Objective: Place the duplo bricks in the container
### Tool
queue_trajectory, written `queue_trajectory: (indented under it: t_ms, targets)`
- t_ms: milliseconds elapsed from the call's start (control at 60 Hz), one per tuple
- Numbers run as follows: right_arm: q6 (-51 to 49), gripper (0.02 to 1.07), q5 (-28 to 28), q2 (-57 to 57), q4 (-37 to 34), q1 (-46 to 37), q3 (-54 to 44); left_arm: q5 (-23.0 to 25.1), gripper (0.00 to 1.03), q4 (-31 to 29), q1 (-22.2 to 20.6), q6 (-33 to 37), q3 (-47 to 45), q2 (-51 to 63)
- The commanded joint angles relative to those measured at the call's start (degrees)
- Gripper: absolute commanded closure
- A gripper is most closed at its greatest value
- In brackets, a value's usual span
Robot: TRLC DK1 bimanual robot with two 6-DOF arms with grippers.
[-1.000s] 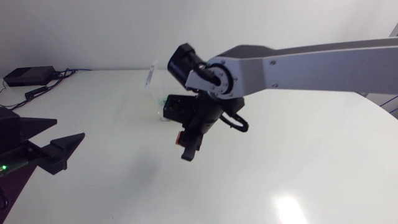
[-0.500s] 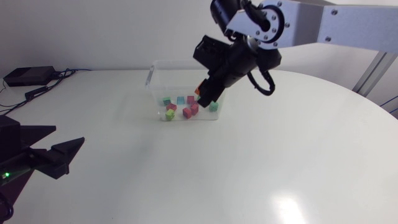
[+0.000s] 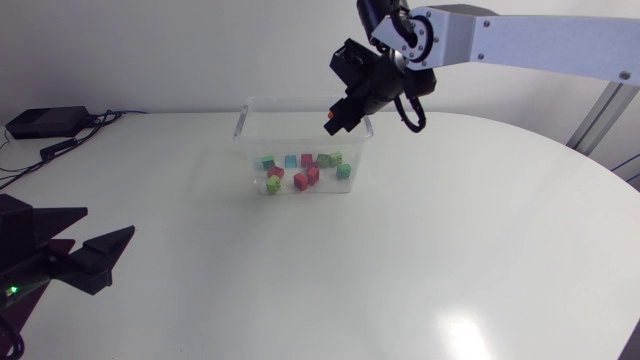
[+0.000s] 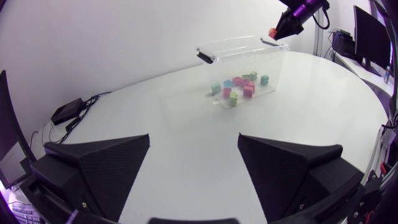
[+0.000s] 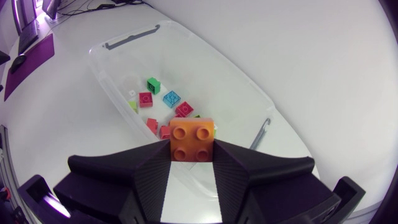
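Above the container (image 3: 300,99), downward-slanted right pincer (image 3: 333,126) tight around an orange brick (image 5: 192,140)

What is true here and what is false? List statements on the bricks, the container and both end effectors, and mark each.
1. The right end effector grips an orange brick. True.
2. The container is empty. False: several bricks lie in it.
3. The left end effector is open and holds nothing. True.
4. The orange brick lies among the others in the container. False: it is held above the container.
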Motion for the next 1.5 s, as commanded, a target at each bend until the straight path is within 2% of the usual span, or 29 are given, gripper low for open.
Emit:
queue_trajectory:
  t_ms: [0,450,533,567,617,633,783,933,1217,1383,1483]
  targets:
    - [1.28,0.73,0.47,2.73,1.58,-0.66,2.63,-0.45,0.04,0.58,0.52,-1.09,-1.47,-0.28]
    - [2.42,0.71,1.34,13.28,3.33,-2.77,13.00,-1.15,0.04,0.67,0.52,-1.09,-2.09,-1.95]
    - [2.42,0.51,1.96,14.60,3.86,-3.04,13.88,-1.50,0.04,0.67,0.52,-1.18,-2.18,-2.39]
    - [2.42,0.36,2.31,15.12,3.86,-3.04,14.32,-1.50,0.04,0.67,0.52,-1.18,-2.18,-2.57]
    - [2.77,0.07,3.37,15.47,4.39,-3.12,14.41,-1.59,0.04,0.67,0.52,-1.18,-2.35,-2.74]
    - [2.77,0.06,3.45,15.47,4.74,-3.12,14.23,-1.59,0.04,0.67,0.61,-1.18,-2.44,-2.74]
    - [4.44,0.06,4.95,14.33,5.09,-4.00,13.80,-1.86,0.04,1.02,0.96,-1.27,-2.88,-2.74]
    - [6.11,0.06,5.21,8.44,6.32,-6.64,8.61,-2.65,0.04,1.99,0.78,-1.97,-3.14,-3.01]
    - [5.49,0.07,3.37,-7.90,8.69,-12.09,-10.46,-3.61,0.04,3.40,0.69,-2.15,-3.14,-3.71]
    - [6.81,0.07,3.01,-18.10,8.61,-15.87,-20.39,-4.76,0.04,3.84,-1.59,-2.41,-2.79,-4.41]
    - [6.37,0.06,-0.68,-23.20,8.69,-18.24,-25.76,-6.16,0.04,4.19,-3.44,-2.94,-2.62,-4.59]
